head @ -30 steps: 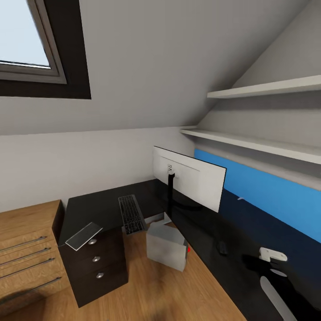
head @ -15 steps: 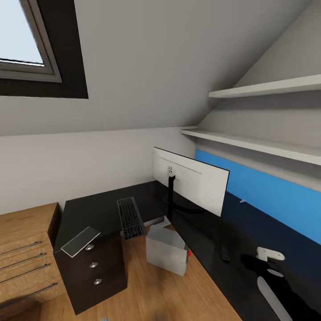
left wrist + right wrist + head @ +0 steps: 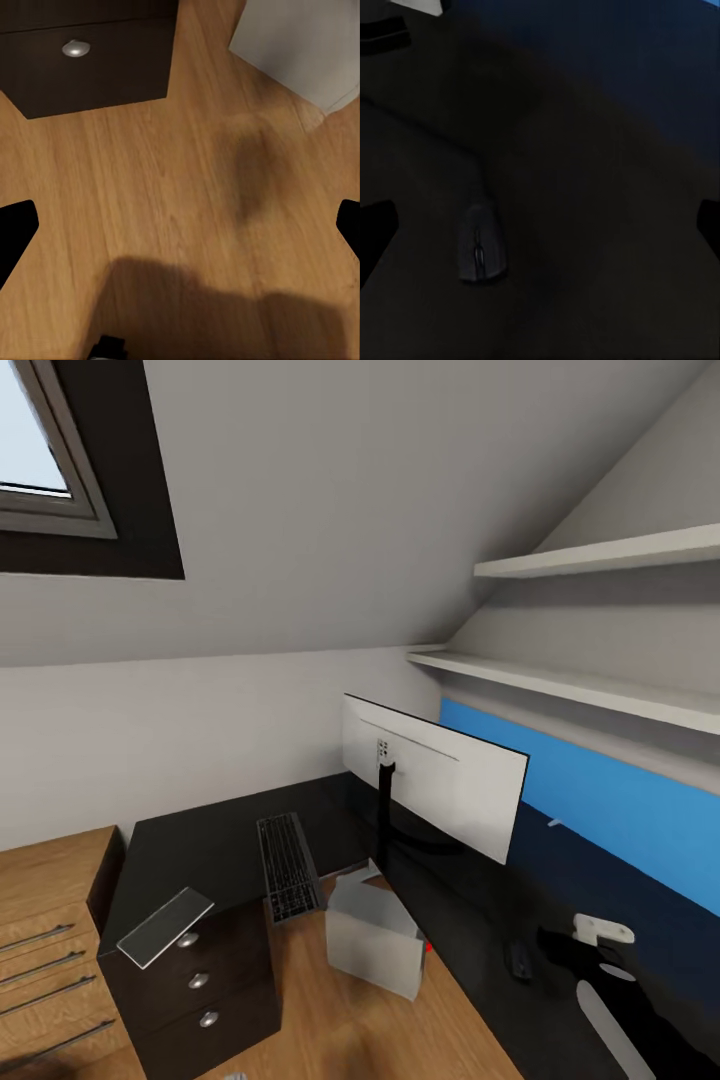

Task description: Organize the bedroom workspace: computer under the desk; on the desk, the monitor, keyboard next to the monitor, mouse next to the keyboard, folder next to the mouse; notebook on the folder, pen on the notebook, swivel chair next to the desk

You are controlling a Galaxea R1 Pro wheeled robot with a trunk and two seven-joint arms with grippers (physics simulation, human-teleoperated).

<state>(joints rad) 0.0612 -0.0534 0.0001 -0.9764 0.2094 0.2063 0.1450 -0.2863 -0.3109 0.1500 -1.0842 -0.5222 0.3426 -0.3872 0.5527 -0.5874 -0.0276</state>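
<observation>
The monitor [image 3: 432,784] stands on the black desk [image 3: 200,840] with its white back towards me. The dark keyboard [image 3: 285,866] lies at the desk's inner edge. The grey-white computer [image 3: 373,937] stands tilted on the floor in the desk's corner opening. The small mouse [image 3: 520,961] rests on the desk, and in the right wrist view the mouse [image 3: 482,244] lies below my open right gripper [image 3: 540,229]. A thin white pen [image 3: 553,823] lies by the blue panel. A thin grey notebook [image 3: 165,927] lies on the drawer block. My left gripper [image 3: 180,225] hangs open over wood floor. Folder and swivel chair are out of view.
A black drawer block [image 3: 195,985] stands under the desk's left end, beside a light-wood drawer unit [image 3: 45,950]. Two white shelves [image 3: 590,690] run above the blue back panel [image 3: 620,810]. My right arm [image 3: 603,931] reaches over the desk. A skylight [image 3: 40,470] is in the sloped wall.
The whole picture has spread outward, so the camera has moved closer to the desk. The desk's things keep their places. My right arm stays over the desk near the mouse.
</observation>
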